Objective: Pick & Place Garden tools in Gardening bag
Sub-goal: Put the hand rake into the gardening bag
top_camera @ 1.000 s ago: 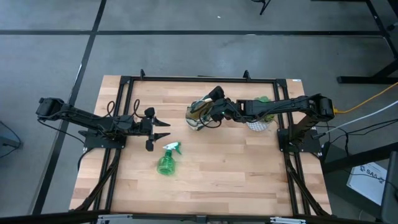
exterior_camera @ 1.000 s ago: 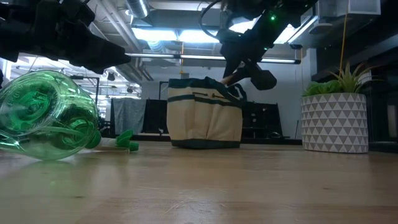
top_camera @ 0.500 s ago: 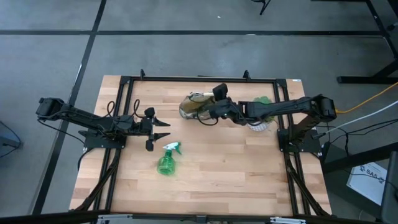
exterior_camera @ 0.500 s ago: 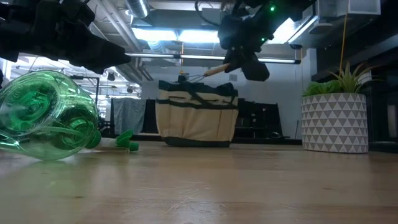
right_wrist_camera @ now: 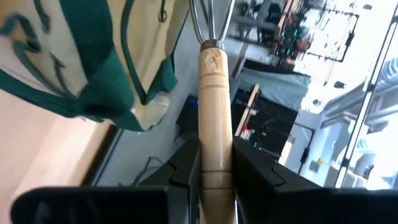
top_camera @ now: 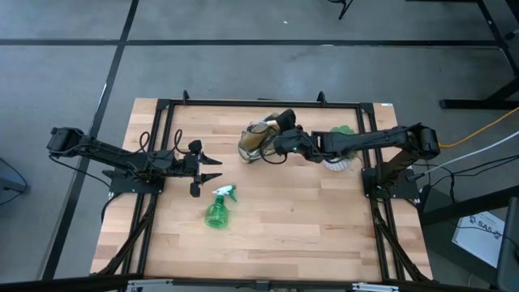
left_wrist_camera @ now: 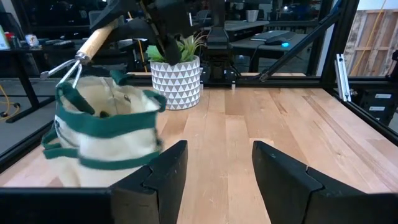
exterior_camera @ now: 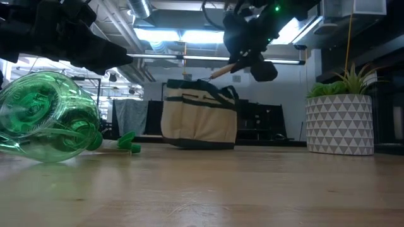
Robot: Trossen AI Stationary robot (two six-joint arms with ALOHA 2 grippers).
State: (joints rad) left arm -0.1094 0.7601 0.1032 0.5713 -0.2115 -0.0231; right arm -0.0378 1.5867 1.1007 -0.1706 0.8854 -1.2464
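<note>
Clearly the placing step is going on: the right gripper (right_wrist_camera: 214, 163) pinches the wooden handle of the small rake (left_wrist_camera: 82, 55) and holds it above the gardening bag (exterior_camera: 199, 120), prongs pointing at its mouth. Next, I think, it must lower the rake inside and release it. Meanwhile the left gripper (left_wrist_camera: 214, 180) waits spread apart near the spray bottle (top_camera: 217, 208), which lies on the table (top_camera: 308, 227).

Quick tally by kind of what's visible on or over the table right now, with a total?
Rake, held in the right gripper over the bag: 1
Spray bottle, lying on the table: 1
Bag: 1
Potted plant: 1
Total: 4
</note>
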